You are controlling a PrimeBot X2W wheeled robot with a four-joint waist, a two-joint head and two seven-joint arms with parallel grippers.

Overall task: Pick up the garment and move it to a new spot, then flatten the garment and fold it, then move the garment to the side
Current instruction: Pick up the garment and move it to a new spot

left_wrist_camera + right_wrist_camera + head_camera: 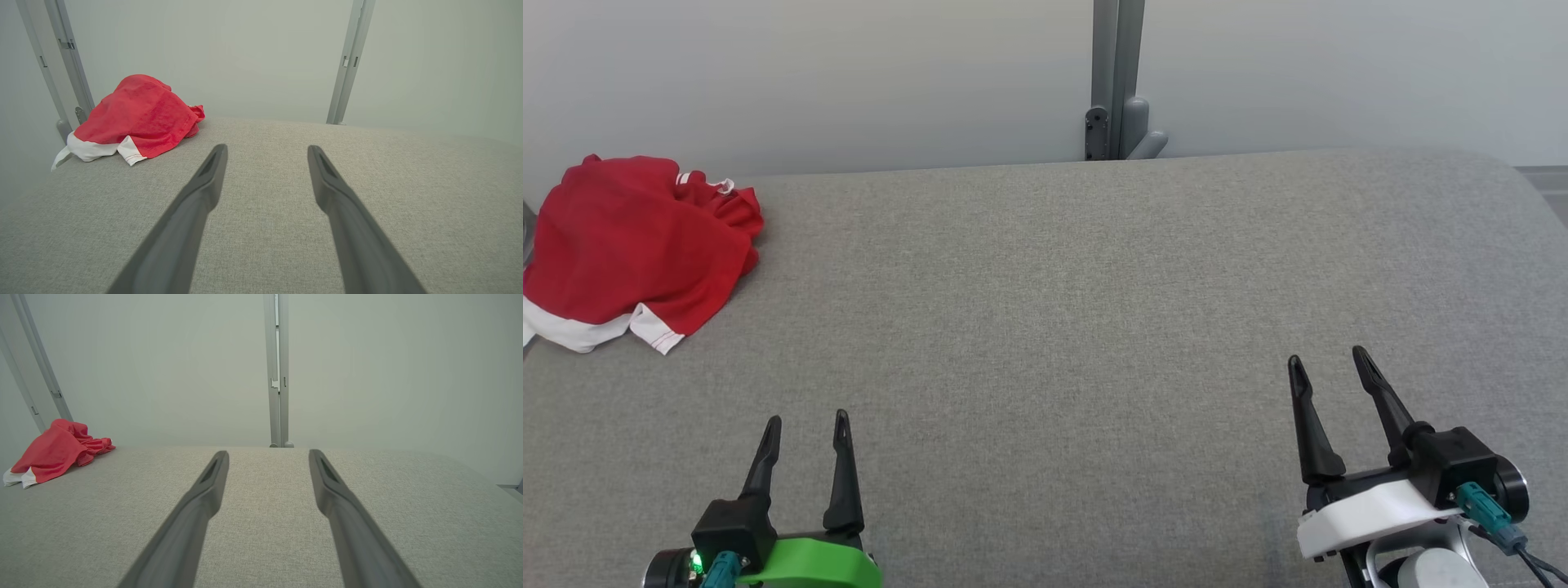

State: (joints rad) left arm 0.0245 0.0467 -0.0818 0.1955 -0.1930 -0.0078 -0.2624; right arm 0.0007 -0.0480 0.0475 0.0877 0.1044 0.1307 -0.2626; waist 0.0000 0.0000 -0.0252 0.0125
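Red crumpled cloth garment with white hems (637, 245) lies in a loose heap on the grey fabric-covered table (1054, 327). It is well ahead of the left tool (807, 417) and off to its left side, close to the far left corner of the table. From the right tool (1328, 356) it is much farther, ahead and far across to the left.

Both tools hover low at the near edge of the table, well apart from each other. On each one the two long dark fingers stand apart, with only bare grey fabric between them. Neither tool touches or holds the garment.

As I judge it, no part of the task is done yet. The garment is bunched, with folds lying over each other and one white hem turned outward, so it is neither flattened nor folded. It also looks to be in its starting place, not in a new spot.

Everything is left to do: to reach the heap and pick it up, to carry it to a new spot, to spread it flat, to fold it, and then to move it to the side. The left tool is the nearer one for the first reach.
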